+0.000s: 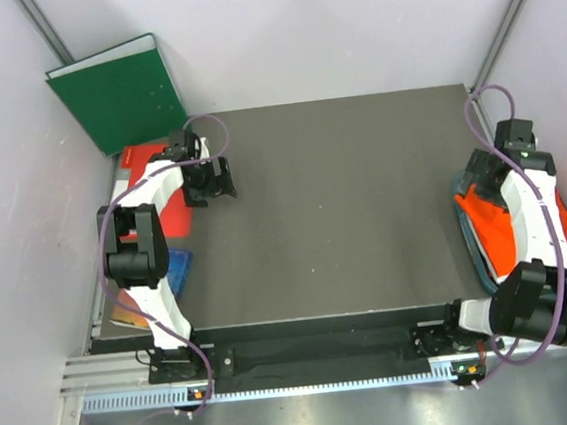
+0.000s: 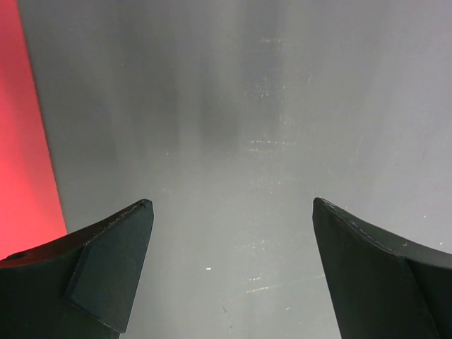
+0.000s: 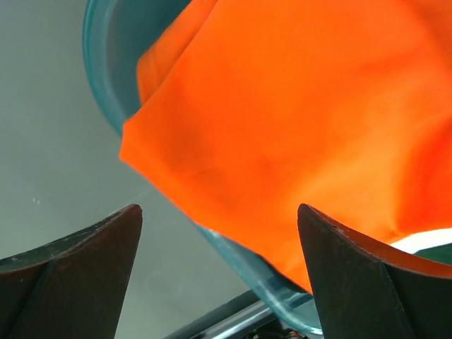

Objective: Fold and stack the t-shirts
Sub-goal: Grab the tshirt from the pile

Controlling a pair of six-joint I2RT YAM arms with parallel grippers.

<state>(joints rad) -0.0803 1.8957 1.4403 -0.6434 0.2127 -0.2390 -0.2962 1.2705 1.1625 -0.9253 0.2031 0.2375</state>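
right arm hangs over orange tee in bin, jaws apart

right gripper (image 3: 219,209) is spread wide w/ nothing clamped, just above the orange t-shirt (image 3: 282,106) heaped in the teal bin (image 3: 99,63) at the right edge of the top view; left gripper (image 2: 233,205) gapes too, over the table (image 2: 247,106) by the red folder (image 2: 25,141), upper left. risk: a pinch near the cloth's edge catches the bin rim or only one layer, so the tee drags out bunched or tips the bin.

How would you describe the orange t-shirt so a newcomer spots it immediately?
Start at the dark table and go to its right edge, where a teal tub sits. The orange t-shirt lies in it: soft bright cloth, unlike the flat red folder far left.
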